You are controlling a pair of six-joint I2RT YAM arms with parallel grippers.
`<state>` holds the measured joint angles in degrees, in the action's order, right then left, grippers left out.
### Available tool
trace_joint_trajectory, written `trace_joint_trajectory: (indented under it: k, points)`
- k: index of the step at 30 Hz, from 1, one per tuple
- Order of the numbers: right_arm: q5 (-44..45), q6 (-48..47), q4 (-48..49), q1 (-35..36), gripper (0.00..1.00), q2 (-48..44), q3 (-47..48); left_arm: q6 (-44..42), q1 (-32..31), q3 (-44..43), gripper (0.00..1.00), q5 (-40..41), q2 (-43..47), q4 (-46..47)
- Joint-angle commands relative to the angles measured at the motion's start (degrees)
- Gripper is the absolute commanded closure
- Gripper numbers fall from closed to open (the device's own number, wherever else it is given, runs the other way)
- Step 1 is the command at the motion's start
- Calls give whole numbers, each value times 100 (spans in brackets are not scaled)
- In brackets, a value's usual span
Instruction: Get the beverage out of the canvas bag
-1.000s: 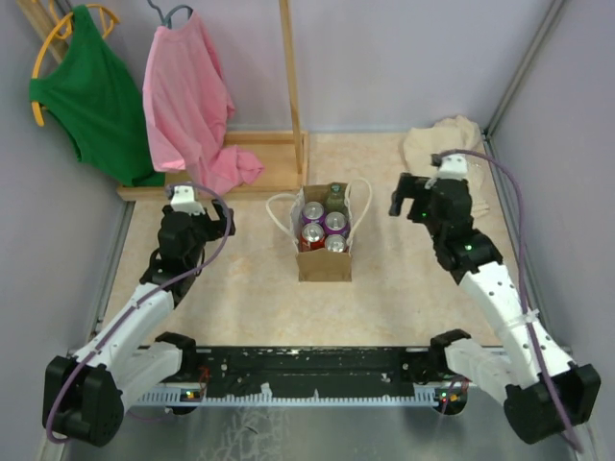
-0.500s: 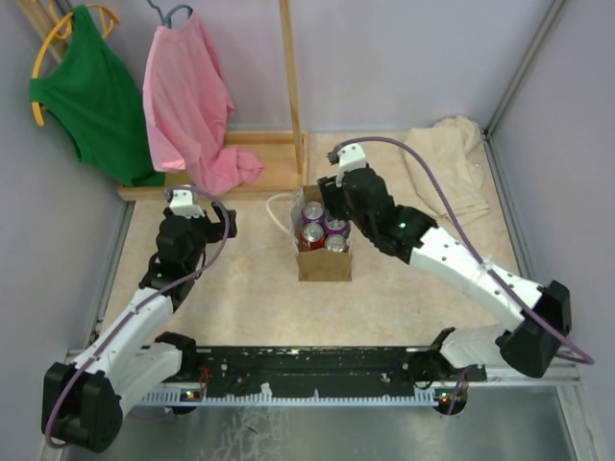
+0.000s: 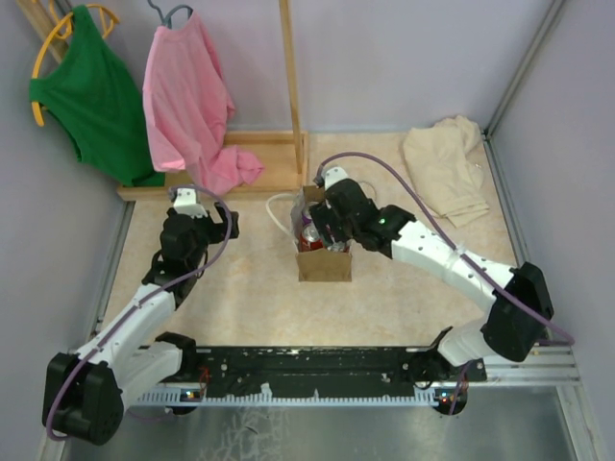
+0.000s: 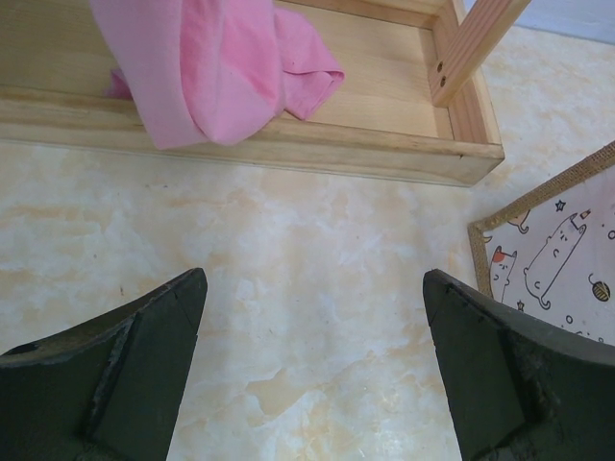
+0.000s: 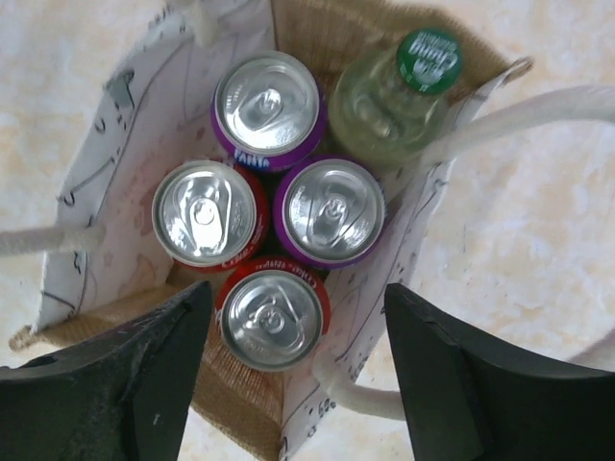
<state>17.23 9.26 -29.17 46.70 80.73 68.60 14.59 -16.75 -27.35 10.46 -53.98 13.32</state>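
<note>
Top external: finds the canvas bag (image 3: 324, 263) upright in the middle of the table (image 3: 240, 288), tan-brown and boxy, with a white rope handle (image 3: 279, 213) looping out on its left. Shows the right gripper (image 3: 320, 227) directly over the bag's open mouth, hiding most of the contents; lets only a sliver of the cans (image 3: 307, 237) peek out. Places the left gripper (image 3: 224, 221) well to the left of the bag, touching nothing. Takes in a green shirt (image 3: 91, 96) and a pink shirt (image 3: 187, 101) hanging at the back left, a wooden base (image 3: 264, 158) under them, and a beige cloth (image 3: 442, 168) in the far right corner.

Left wrist: looks down between two dark fingers (image 4: 125, 384) spread wide, with only marbled table between. Catches the pink shirt draped onto the wooden base at the top. Catches one corner of the bag at the right edge, burlap-rimmed and lined in white with cartoon cats.

Right wrist: peers straight into the bag. Counts four cans, upright and packed together, silver tops up: two purple-sided, two red-sided. Adds a clear bottle (image 5: 404, 91) with a green cap in the far right corner, against the purple cans. Sets the fingers partly spread, one on each side of the nearest red can (image 5: 272, 317), not clamped on it, with a clear gap on the right.
</note>
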Motion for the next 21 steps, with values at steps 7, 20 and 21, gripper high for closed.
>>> trace_joint_trajectory:
  k: [7, 20, 21]
  points:
    - [-791, -153, -1209, 66, 17, 415, -182, -34, -29, -52, 0, 2, -59, 215]
    - [-714, -77, -1013, 157, 12, 494, -414, -52, -29, -154, 0, -6, -133, 172]
    - [-714, -62, -960, 159, 16, 529, -429, -55, -30, -165, 0, -16, -143, 171]
